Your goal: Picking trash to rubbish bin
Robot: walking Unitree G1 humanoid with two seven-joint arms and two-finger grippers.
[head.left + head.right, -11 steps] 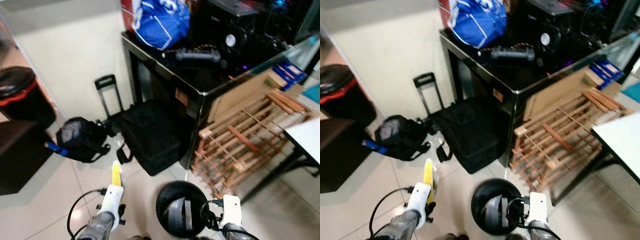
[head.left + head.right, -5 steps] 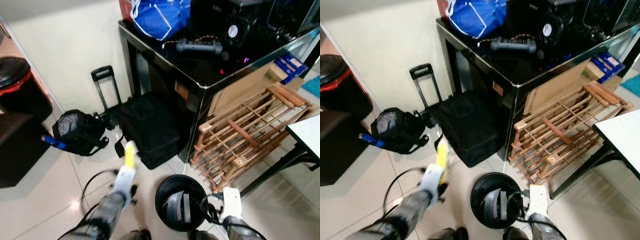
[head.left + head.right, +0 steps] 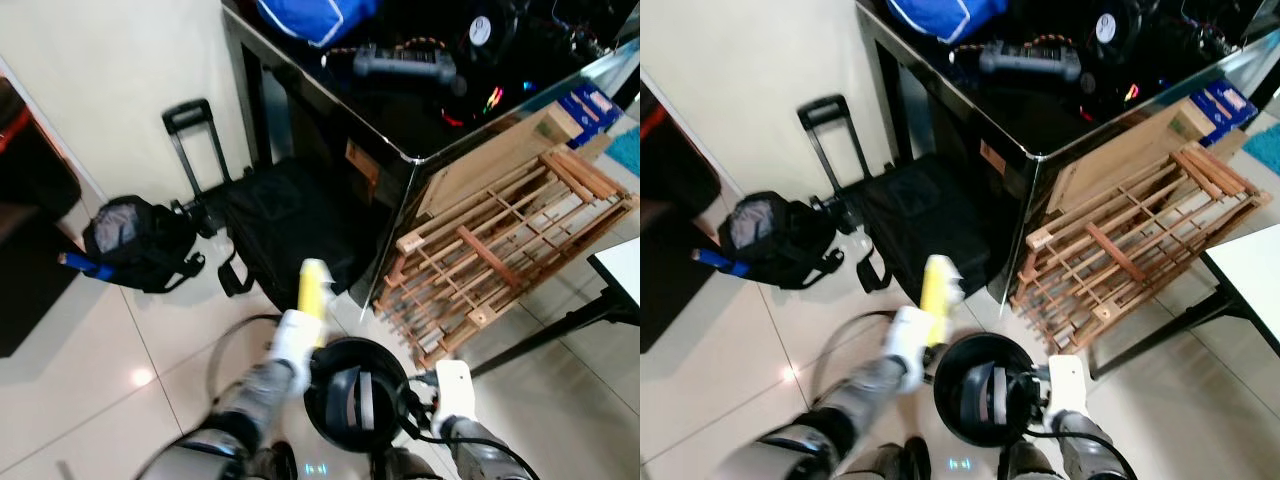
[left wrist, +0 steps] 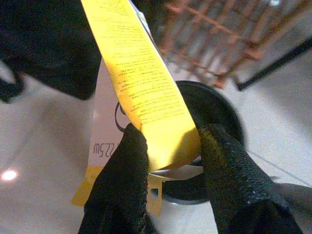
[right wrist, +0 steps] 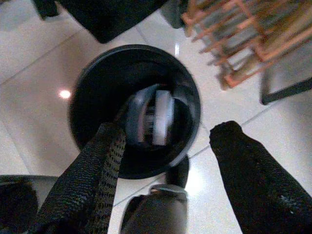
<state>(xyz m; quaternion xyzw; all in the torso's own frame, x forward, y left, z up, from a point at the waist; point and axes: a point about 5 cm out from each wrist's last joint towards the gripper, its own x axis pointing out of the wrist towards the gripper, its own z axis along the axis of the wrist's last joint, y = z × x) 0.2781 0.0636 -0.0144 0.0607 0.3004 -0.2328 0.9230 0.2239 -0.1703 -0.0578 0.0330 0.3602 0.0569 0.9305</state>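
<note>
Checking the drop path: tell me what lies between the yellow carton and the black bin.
Nothing: in the left wrist view, the yellow carton hangs above the black bin's rim.

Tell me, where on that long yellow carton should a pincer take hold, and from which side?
Near one end, across the narrow width, as the left pincer holds the flat yellow carton now: a finger presses each long edge. The long slim shape then sticks out ahead, free to drop into the round black bin.
</note>
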